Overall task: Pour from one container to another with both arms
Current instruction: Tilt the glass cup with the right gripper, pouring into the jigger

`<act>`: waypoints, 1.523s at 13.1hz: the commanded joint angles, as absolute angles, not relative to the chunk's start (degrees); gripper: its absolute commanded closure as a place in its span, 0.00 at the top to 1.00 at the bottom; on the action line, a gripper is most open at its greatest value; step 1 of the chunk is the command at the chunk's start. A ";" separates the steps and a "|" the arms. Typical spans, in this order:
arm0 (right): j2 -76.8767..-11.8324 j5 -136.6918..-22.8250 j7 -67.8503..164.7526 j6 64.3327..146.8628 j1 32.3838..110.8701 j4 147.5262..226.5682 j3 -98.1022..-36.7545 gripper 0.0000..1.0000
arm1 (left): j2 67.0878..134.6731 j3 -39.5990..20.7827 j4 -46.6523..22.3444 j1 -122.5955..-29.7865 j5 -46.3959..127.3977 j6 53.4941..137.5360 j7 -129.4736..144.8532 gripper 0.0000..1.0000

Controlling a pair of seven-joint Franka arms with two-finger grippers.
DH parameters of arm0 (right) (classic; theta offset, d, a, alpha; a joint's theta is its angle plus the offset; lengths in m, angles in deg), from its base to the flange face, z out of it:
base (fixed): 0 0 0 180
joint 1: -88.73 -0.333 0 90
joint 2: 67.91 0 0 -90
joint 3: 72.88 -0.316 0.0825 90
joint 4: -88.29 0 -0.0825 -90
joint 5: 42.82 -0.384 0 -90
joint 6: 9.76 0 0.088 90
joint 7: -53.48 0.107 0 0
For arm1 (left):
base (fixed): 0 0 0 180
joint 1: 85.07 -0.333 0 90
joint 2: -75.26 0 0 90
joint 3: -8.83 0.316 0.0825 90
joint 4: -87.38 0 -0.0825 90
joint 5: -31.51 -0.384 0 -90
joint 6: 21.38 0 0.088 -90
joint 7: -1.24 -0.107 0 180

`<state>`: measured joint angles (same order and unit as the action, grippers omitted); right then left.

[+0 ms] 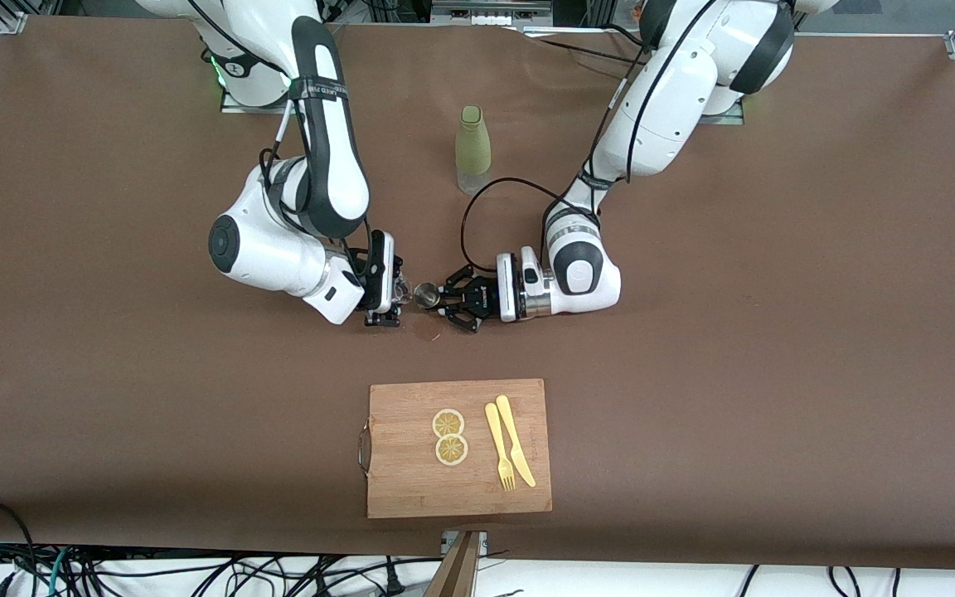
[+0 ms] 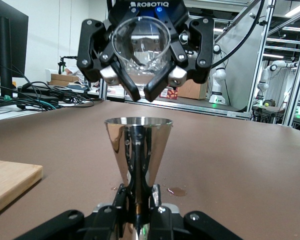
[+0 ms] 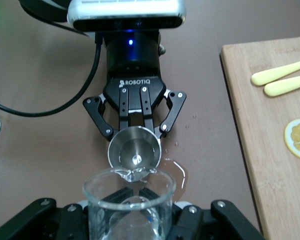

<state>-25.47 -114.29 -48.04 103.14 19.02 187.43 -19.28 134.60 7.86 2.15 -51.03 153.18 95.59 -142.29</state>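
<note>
My right gripper (image 1: 389,296) is shut on the small clear glass tumbler (image 1: 402,289). It holds the tumbler tipped on its side, mouth toward the steel jigger (image 1: 426,294). In the right wrist view the tumbler's rim (image 3: 130,186) hangs just over the jigger's open cup (image 3: 135,152), and clear liquid gathers at the lip. My left gripper (image 1: 438,301) is shut on the jigger's narrow waist and holds it upright just above the table. The left wrist view shows the jigger (image 2: 138,145) with the tilted tumbler (image 2: 141,47) above it. A small puddle (image 3: 179,169) lies on the table beside the jigger.
An olive-green bottle (image 1: 472,149) stands farther from the front camera, between the two arms. A wooden cutting board (image 1: 411,489) lies nearer the camera, with two lemon slices (image 1: 449,436) and a yellow fork and knife (image 1: 509,452) on it.
</note>
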 commanded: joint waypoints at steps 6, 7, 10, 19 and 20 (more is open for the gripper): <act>-23.79 -111.56 -43.37 104.15 14.02 187.43 -15.66 0.07 | 135.11 7.86 3.80 -50.52 155.00 97.62 -144.31 0.00; -23.61 -111.56 -43.37 104.23 14.02 187.34 -15.66 0.07 | 135.11 7.86 3.80 -50.52 155.00 97.62 -144.31 0.00; -22.82 -111.03 -43.11 104.24 14.02 186.29 -15.22 0.07 | 135.11 7.86 3.80 -50.52 155.00 97.71 -144.31 0.00; -20.18 -110.24 -41.00 104.15 12.96 184.18 -13.90 0.07 | 135.11 7.86 3.80 -50.44 155.08 97.71 -144.31 0.00; -19.66 -110.06 -40.83 104.06 12.96 183.66 -13.73 0.07 | 135.11 7.86 3.80 -50.44 155.00 97.71 -144.31 0.00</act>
<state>-21.04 -110.96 -42.77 104.30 13.87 185.24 -15.23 134.60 7.87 2.28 -51.03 153.18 96.03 -142.29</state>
